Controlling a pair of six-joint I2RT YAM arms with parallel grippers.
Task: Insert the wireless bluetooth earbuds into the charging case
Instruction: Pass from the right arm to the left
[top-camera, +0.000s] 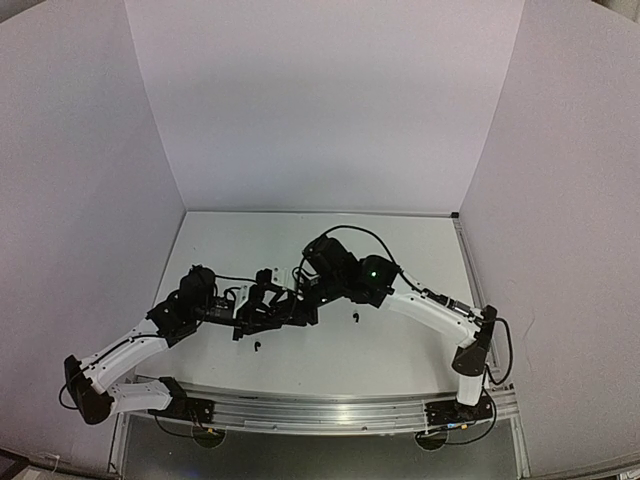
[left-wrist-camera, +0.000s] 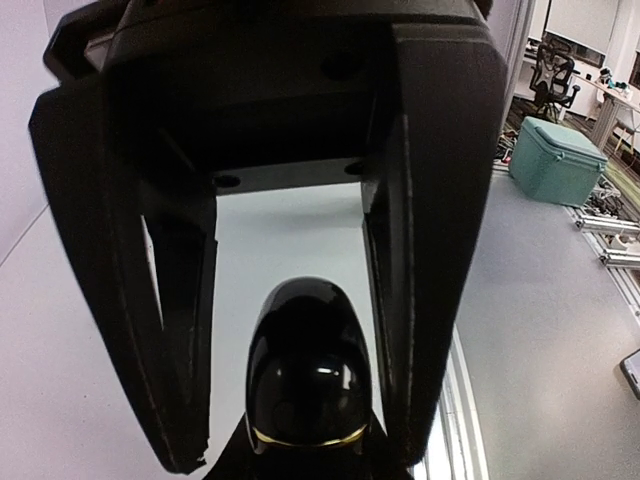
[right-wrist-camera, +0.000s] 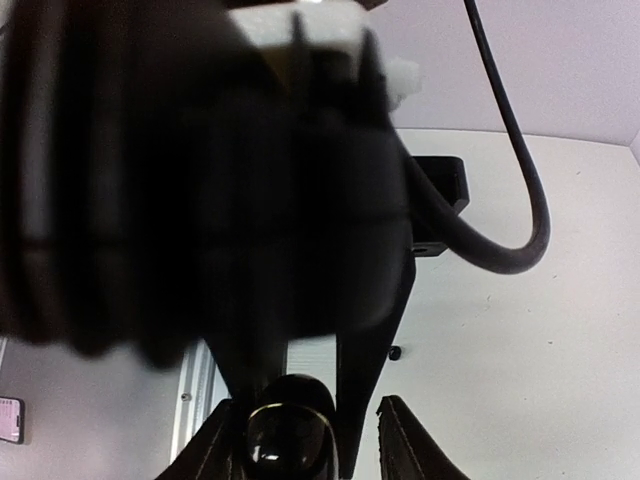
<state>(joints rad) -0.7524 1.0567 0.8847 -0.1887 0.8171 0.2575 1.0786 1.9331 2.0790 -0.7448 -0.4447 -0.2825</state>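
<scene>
**Two arms meet over one black charging case**

Two arms converge above the middle of the white table, the left arm reaching in from its corner and the right arm bending across to meet it. The right gripper is clenched on the charging case, a glossy black pebble with a thin gold band, held clear of the tabletop. The left gripper hangs just beside the case with its jaws apart, and only the case shows between its fingers. Whether a bud already sits inside the case is hidden, as is its opening.

Of the wireless bluetooth earbuds, only two tiny dark specks that look like buds are visible. One lies on the table near the right arm, the other below the left gripper. Both are well apart from the case.

The step appears to be loading a bud. Doing it well likely means holding the case dead steady with its sockets facing the left gripper. The bud should be pinched lightly by its sides, lined up squarely over a socket, and let go only once it is seated.
</scene>
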